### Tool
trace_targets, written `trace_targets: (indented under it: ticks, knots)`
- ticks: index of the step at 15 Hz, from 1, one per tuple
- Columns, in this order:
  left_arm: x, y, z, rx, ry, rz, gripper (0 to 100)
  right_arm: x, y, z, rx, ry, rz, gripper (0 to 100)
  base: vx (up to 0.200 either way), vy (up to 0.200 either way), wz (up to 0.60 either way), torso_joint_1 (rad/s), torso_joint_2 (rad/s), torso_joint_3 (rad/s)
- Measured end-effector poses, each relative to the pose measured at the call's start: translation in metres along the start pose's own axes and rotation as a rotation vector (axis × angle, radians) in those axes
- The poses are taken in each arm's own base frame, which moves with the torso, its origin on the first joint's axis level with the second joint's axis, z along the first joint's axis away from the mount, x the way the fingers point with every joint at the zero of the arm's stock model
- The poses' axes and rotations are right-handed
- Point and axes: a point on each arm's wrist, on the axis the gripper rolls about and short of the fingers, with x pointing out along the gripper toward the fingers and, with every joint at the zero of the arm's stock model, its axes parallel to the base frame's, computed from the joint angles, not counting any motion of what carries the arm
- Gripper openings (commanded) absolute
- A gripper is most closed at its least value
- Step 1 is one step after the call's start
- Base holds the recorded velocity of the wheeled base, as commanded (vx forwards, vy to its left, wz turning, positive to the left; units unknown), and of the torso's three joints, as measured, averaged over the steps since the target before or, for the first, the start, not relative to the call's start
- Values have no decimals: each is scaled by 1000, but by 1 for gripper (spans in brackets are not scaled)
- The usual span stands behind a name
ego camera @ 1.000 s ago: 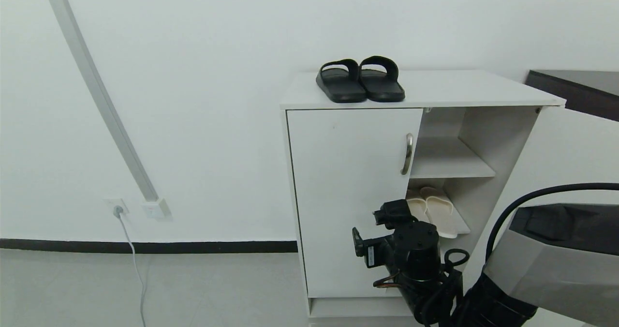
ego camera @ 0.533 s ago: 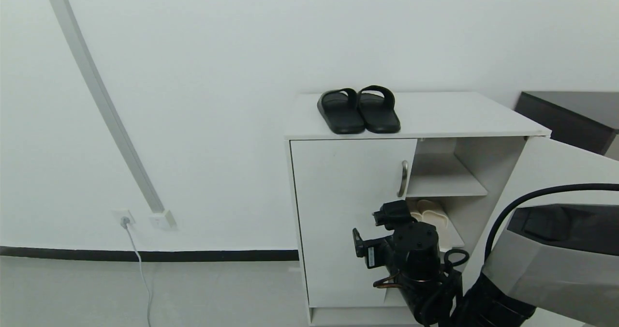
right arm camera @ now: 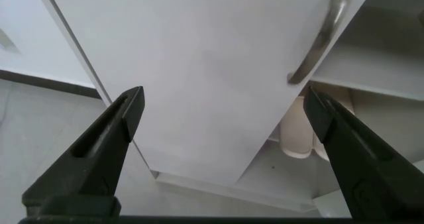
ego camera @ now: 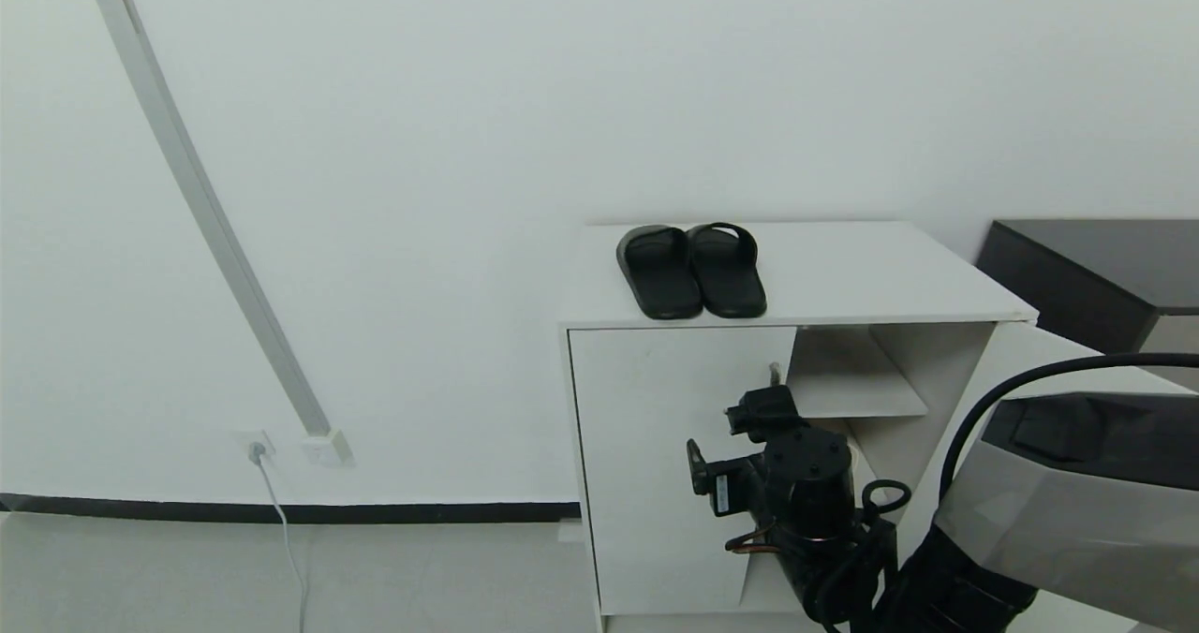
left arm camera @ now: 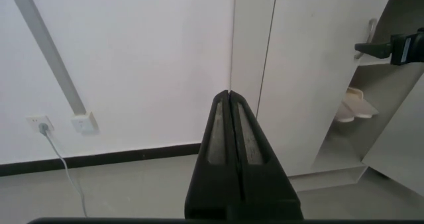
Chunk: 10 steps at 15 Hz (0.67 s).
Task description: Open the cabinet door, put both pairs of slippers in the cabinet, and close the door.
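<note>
Eyeing the black slippers [ego camera: 691, 270] on the cabinet [ego camera: 843, 277]: likely light and bendy, best pinched at the straps [ego camera: 656, 238]; my right gripper [right arm camera: 223, 95] gapes wide, left gripper [left arm camera: 228, 101] pressed together

Black slippers [ego camera: 691, 270] atop white cabinet [ego camera: 871, 272]; beige pair [left arm camera: 356, 103] inside.

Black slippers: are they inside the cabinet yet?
No, the black slippers sit side by side on top of the cabinet.

Black right arm [ego camera: 806, 483], rounded grey-and-black shell [ego camera: 1049, 521], looping black cable [ego camera: 1124, 360], coppery wrist wire [ego camera: 740, 547]
</note>
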Motion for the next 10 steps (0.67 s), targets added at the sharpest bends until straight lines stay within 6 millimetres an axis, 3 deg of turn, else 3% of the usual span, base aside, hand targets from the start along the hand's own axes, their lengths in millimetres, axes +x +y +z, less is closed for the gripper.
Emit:
trace_targets:
  ticks: [10]
  knots:
    - [0,0,0,0,0,0,0,-1,0,0,0,-1,1,100,0,0,0,240,-542,-309]
